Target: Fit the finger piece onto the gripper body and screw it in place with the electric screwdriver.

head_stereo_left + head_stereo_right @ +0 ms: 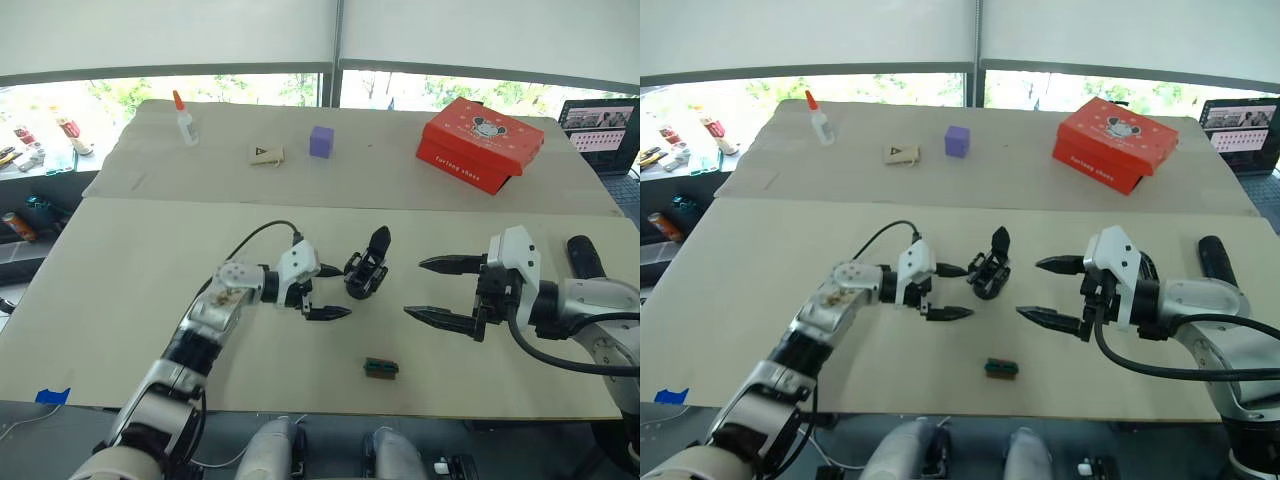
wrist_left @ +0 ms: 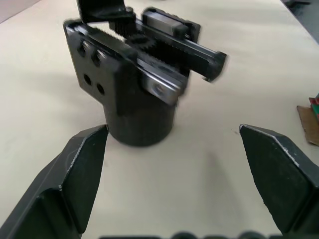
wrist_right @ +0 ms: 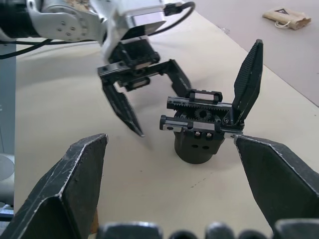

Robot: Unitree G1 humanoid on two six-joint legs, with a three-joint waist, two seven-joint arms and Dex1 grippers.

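The gripper body [image 1: 367,268] stands upright mid-table on its round base, with toothed racks and one pointed black finger rising from it [image 3: 199,130]. My left gripper [image 1: 341,291] is open just to its left, fingertips level with the base and apart from it [image 2: 173,132]. Facing it from the right, a short gap away, my right gripper [image 1: 415,288] is open and empty [image 3: 170,141]. A thick black cylinder, the electric screwdriver [image 1: 585,255], lies behind my right arm, partly hidden. The finger piece is out of view.
A small green-and-dark block [image 1: 380,368] lies near the front edge. On the far table are a red box [image 1: 480,143], a purple cube [image 1: 321,141], a tan packet [image 1: 266,154] and a glue bottle [image 1: 186,120]. A laptop [image 1: 598,130] sits far right.
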